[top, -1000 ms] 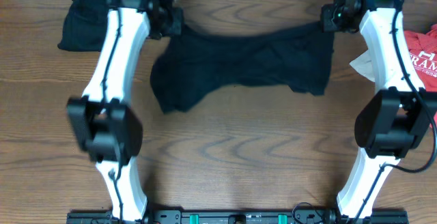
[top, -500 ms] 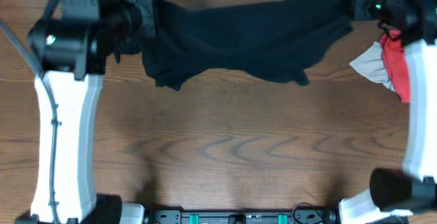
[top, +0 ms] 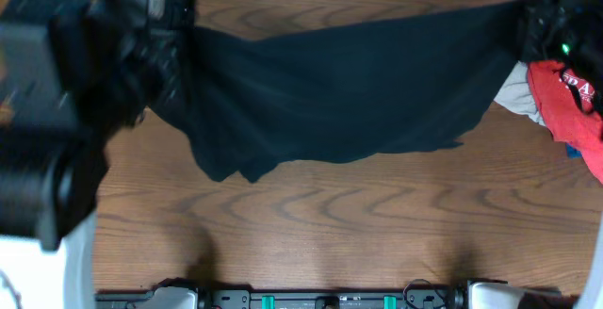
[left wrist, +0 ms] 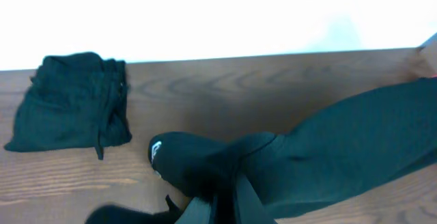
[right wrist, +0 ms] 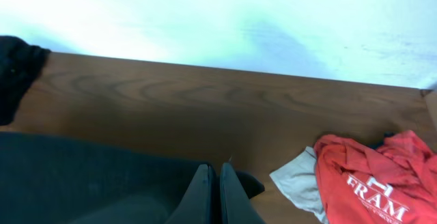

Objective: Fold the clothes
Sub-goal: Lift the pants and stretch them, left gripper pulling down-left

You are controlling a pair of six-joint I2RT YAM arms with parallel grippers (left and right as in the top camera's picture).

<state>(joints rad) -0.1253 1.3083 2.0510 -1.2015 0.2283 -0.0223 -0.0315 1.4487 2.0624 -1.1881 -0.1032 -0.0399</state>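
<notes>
A black top hangs stretched in the air between my two grippers, its lower edge drooping over the table. My left gripper is shut on its left end; in the left wrist view the fabric bunches over the fingers, with a small white round logo showing. The right gripper is shut on the right end, and the cloth runs off to the left of its closed fingers.
A folded black garment lies at the table's back left. A red tee with white letters and a light grey piece lie crumpled at the right edge, also seen as the red tee and grey piece.
Both arms have risen and spread apart, lifting the black top higher and pulling it taut. It was already held up between both grippers a second ago.
</notes>
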